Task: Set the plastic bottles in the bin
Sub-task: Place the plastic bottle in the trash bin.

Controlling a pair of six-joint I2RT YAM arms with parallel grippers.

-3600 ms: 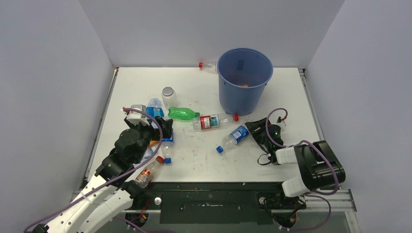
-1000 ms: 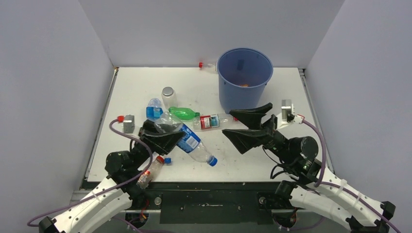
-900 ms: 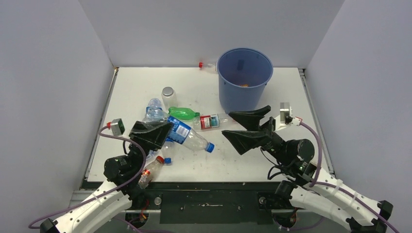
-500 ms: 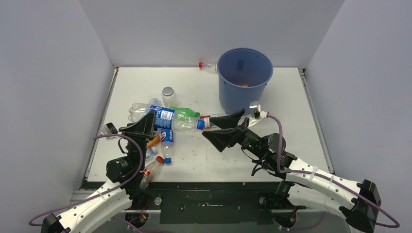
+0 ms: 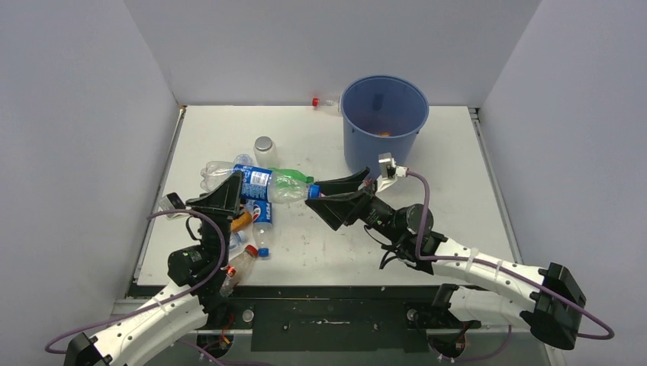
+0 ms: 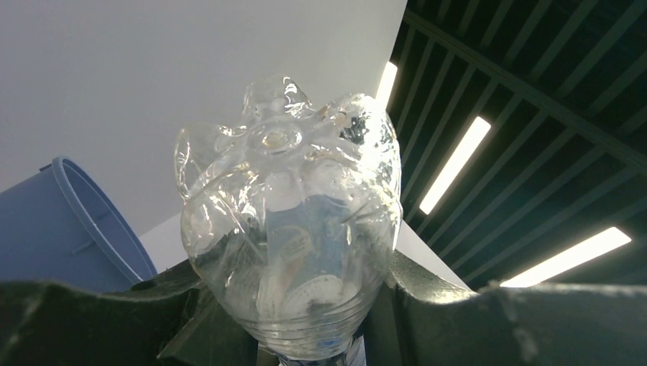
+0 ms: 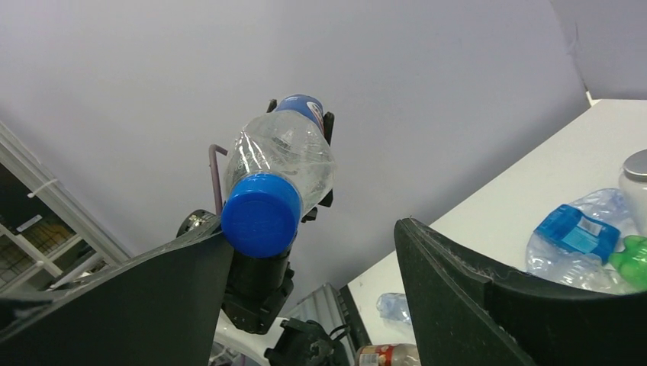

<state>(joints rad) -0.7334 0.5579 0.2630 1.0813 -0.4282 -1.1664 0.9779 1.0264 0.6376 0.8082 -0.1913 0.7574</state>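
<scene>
My left gripper (image 5: 238,185) is shut on a clear plastic bottle (image 5: 263,184) with a blue Pepsi label and holds it level above the table. In the left wrist view its clear base (image 6: 290,229) fills the gap at my left gripper (image 6: 305,339). The blue cap (image 5: 313,191) points right, into my right gripper (image 5: 341,196), which is open. In the right wrist view the cap (image 7: 262,214) sits against the left finger of my right gripper (image 7: 313,240), apart from the other finger (image 7: 488,305). The blue bin (image 5: 384,126) stands behind, upright.
On the table lie a green bottle (image 5: 294,174), a Pepsi bottle (image 5: 263,223), an orange-filled one (image 5: 243,221) and a small red-capped one (image 5: 238,267). Another red-capped bottle (image 5: 324,102) lies behind the bin. A silver-topped jar (image 5: 264,145) stands at mid-left.
My left arm swung the held bottle round until its cap points right. My right gripper moved left and forward to the cap, and its jaws narrowed a little.
</scene>
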